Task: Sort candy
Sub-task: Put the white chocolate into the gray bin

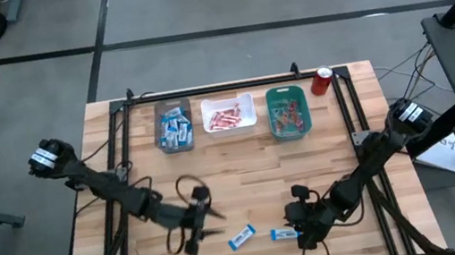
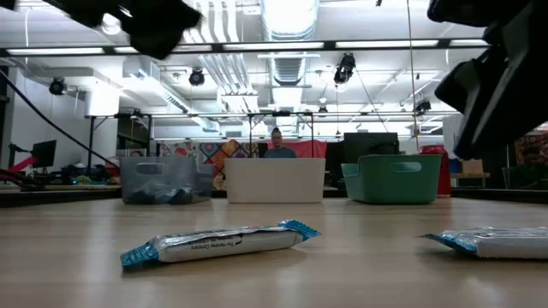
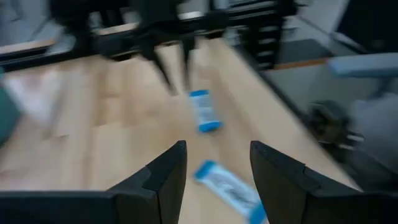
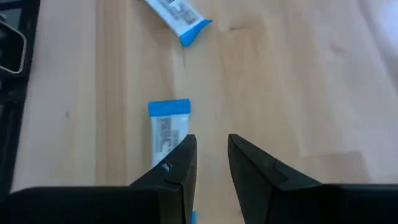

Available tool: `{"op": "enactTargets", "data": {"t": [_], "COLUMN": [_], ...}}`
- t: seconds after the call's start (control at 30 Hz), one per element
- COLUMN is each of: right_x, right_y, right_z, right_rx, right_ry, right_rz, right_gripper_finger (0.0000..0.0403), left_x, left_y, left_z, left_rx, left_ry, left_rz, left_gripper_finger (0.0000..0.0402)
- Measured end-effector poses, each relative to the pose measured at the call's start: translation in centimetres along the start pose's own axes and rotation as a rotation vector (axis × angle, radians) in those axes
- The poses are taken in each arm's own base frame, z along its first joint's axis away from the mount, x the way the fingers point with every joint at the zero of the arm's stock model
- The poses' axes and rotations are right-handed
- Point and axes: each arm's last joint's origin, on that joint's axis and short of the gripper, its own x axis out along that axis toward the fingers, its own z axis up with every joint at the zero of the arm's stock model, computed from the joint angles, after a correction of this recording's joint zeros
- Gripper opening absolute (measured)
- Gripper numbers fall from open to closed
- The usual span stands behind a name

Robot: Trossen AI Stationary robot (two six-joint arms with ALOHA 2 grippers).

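- Two blue-and-white candy bars lie loose at the near edge of the wooden desk (image 1: 244, 179): the left bar (image 1: 242, 237) sits tilted, and the right bar (image 1: 283, 234) lies just beside it.
- The right hand (image 1: 301, 230) is low over the right bar, its fingers (image 4: 176, 168) apart, with one finger at the bar's edge and nothing clamped between them.
- The left hand (image 1: 214, 221) is near the left bar on its left side, fingers (image 3: 163, 175) apart and holding nothing.
- Along the far side of the desk stand three bins in a row:
  - the grey bin (image 1: 158, 127) holds blue-and-white bars;
  - the white bin (image 1: 251, 111) in the middle holds red-and-white bars;
  - the teal bin (image 1: 273, 115) holds small orange-red pieces.
- A red soda can (image 1: 322, 81) stands just right of the teal bin.
- Beyond the desk, a person (image 2: 277, 143) shows in the room.
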Motion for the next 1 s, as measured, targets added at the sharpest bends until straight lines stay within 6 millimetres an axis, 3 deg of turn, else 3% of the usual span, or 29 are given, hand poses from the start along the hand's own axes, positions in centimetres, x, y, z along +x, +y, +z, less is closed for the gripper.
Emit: {"op": "enactTargets", "data": {"t": [0.13,0.27,0.47,1.0], "right_x": [0.0,-0.2,0.1,0.3], "right_y": [1.0,2.4,3.5,3.5], "right_z": [0.5,0.8,0.6,1.1], "right_rx": [0.025,-0.026,-0.044,-0.069], "right_ry": [0.008,0.005,0.012,-0.030], "right_rz": [0.037,0.066,0.077,0.034], "right_gripper_finger": [0.0086,0.0086,0.0086,0.0086], "left_x": [-0.8,-1.3,-1.2,-0.9], "left_y": [-2.8,-4.0,-3.5,-2.7], "left_z": [-0.2,-0.3,-0.2,0.3], "left_rx": [0.044,0.093,0.093,0.099], "left_ry": [-0.010,-0.018,-0.029,-0.069], "left_rz": [-0.077,-0.075,0.001,0.029], "left_gripper_finger": [0.0160,0.0160,0.0160,0.0160]}}
